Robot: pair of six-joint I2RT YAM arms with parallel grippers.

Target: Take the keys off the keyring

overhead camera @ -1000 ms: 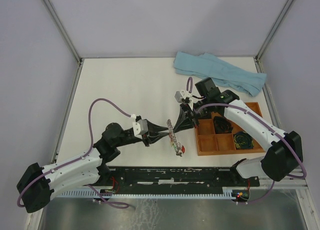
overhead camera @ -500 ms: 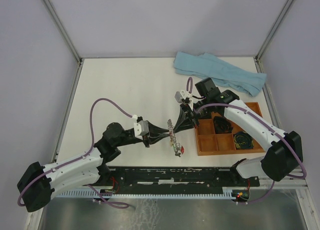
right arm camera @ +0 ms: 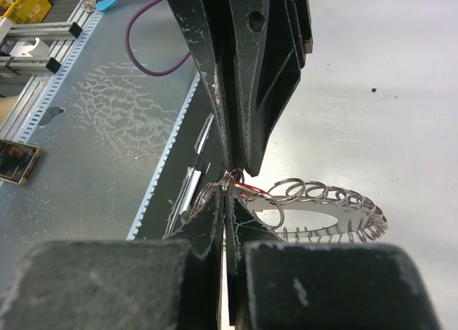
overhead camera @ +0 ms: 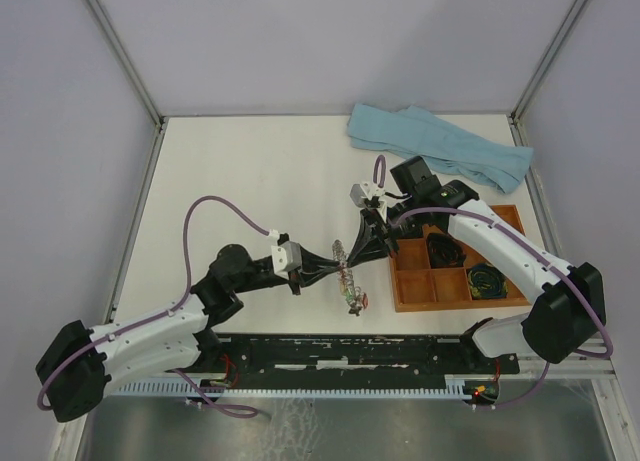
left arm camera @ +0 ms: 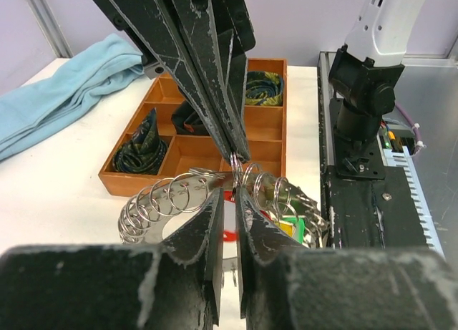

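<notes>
The keyring, a silvery ring fringed with small loops, stands on edge above the table between both grippers. My right gripper reaches it from the far side and is shut on a small loop at its rim. My left gripper comes in from the left, its jaws a narrow slit apart. A loop stands edge-on in that slit at the tips. Keys with red and green heads hang at the ring's lower end. A green key shows just beyond my left fingers.
An orange compartment tray sits right of the ring and holds dark coiled bundles. A light blue cloth lies at the back right. The arm bases and a black rail run along the near edge.
My left gripper's jaws have narrowed. The right gripper and the ring have hardly moved.
</notes>
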